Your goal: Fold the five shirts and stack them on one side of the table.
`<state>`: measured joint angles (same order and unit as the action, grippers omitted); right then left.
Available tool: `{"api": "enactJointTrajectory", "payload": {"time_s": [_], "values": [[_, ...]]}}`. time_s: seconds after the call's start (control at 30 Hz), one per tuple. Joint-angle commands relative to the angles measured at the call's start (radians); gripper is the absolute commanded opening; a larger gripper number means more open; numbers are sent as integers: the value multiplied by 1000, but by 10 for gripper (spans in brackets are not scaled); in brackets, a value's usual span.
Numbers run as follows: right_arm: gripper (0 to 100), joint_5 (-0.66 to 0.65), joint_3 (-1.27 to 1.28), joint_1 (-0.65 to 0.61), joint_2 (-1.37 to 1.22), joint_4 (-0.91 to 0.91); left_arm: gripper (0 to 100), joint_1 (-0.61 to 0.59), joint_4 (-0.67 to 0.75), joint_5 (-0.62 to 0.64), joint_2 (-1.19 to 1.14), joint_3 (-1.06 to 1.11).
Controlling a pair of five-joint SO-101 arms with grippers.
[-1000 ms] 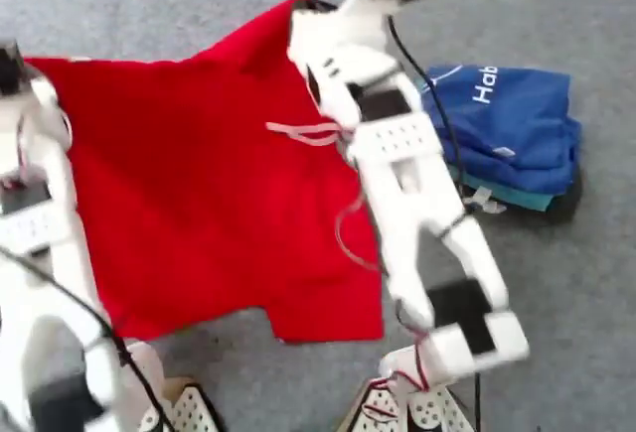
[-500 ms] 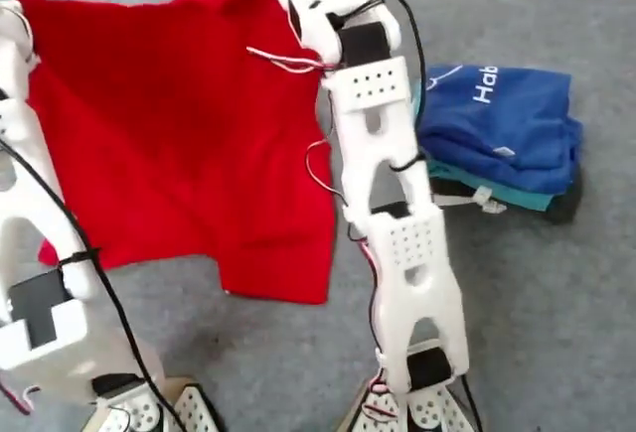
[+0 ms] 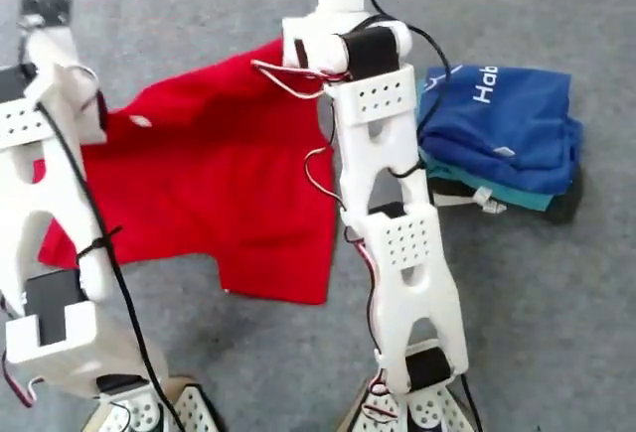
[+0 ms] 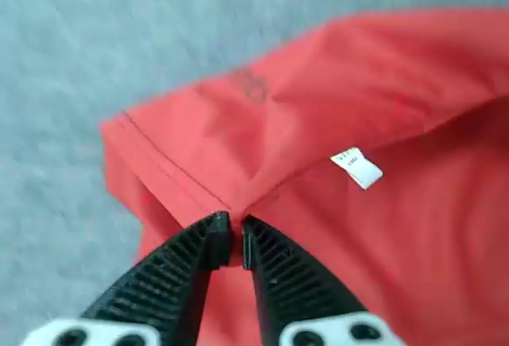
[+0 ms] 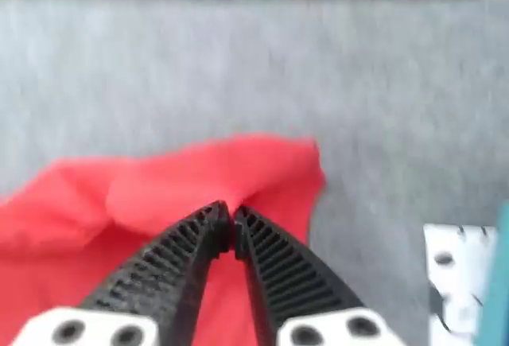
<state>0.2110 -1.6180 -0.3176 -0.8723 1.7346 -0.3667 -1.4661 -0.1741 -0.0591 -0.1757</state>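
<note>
Left wrist view shows us the white tag [image 4: 356, 168] beside our left gripper [image 4: 229, 240], closed on the red shirt [image 4: 413, 83] like our right gripper [image 5: 230, 231].

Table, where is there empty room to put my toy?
Bare table lies on the near side of the folded shirt stack, beside the right arm, and along the far edge beyond the red shirt. The middle and left are crowded with shirt and arms.
</note>
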Motion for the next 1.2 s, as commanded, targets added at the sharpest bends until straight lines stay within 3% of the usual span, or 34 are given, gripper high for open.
{"api": "enactJointTrajectory", "payload": {"time_s": [0.0, 0.23, 0.43, 0.6, 0.77, 1.07, 1.17], "values": [[13, -35, 30, 11, 143, 37, 30, 15, -44, 32, 26, 59], [13, -101, 607, -60, 512, 34, 30, -101, 44, 25, 84, 274], [13, -103, 1207, -101, 814, -44, 30, -143, 213, -137, 281, 547], [13, -104, 1475, -78, 997, -152, 30, -285, 338, -158, 384, 596], [13, -64, 1469, 5, 1141, -299, 30, -343, 367, -75, 423, 374], [13, 100, 1188, 69, 1328, -483, 30, -226, -28, -35, 641, -58], [13, 103, 1075, 89, 1334, -531, 30, -222, -81, -31, 741, -113]]}}
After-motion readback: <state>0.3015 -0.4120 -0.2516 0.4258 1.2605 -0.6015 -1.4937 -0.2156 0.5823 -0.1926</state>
